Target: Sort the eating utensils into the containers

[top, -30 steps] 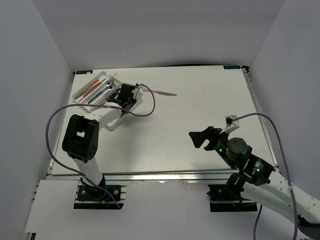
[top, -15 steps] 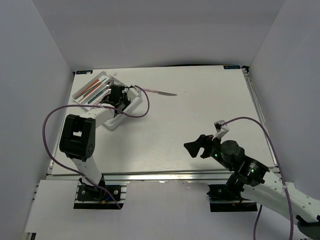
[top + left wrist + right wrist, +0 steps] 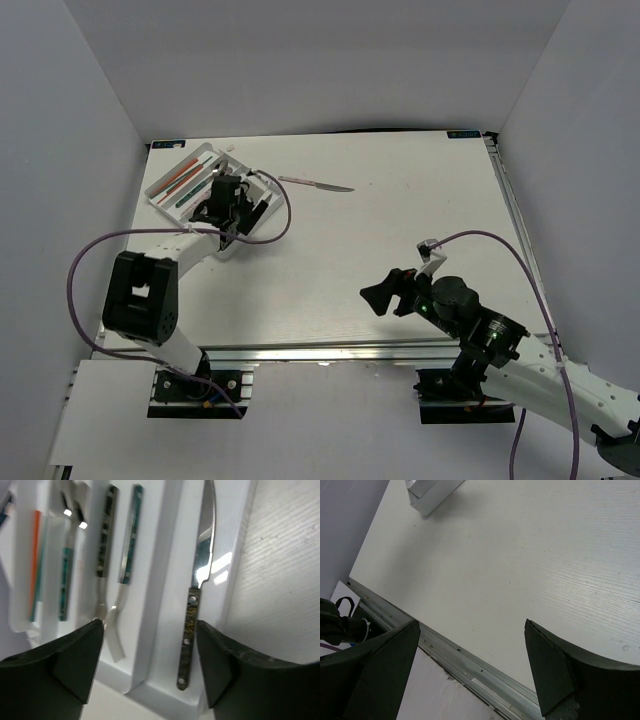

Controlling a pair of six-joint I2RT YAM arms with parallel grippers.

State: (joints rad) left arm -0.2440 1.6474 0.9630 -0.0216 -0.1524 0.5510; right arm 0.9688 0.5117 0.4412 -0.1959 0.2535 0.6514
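Note:
The white tray [image 3: 226,250] of containers sits at the far left of the table. In the left wrist view its compartments [image 3: 165,555] hold orange and teal chopsticks [image 3: 35,555], teal-handled spoons [image 3: 65,565] and two forks [image 3: 105,540]. A dark-handled knife [image 3: 196,590] lies alone in the rightmost compartment. My left gripper [image 3: 150,670] hovers open just above this knife's handle end, gripping nothing, and it covers part of the tray [image 3: 225,200] from above. One more knife [image 3: 315,183] lies loose on the table to the right of the tray. My right gripper [image 3: 378,294] hangs open and empty over the near middle.
The table's metal front rail [image 3: 470,662] runs just under my right gripper [image 3: 470,665]. A corner of the tray [image 3: 430,492] shows at the top of the right wrist view. Purple cables loop from both arms, and white walls enclose the table.
My left gripper went from shut to open, leaving the dark-handled knife in the tray's rightmost compartment. It also shifted slightly left. The right arm swung left and toward the near edge.

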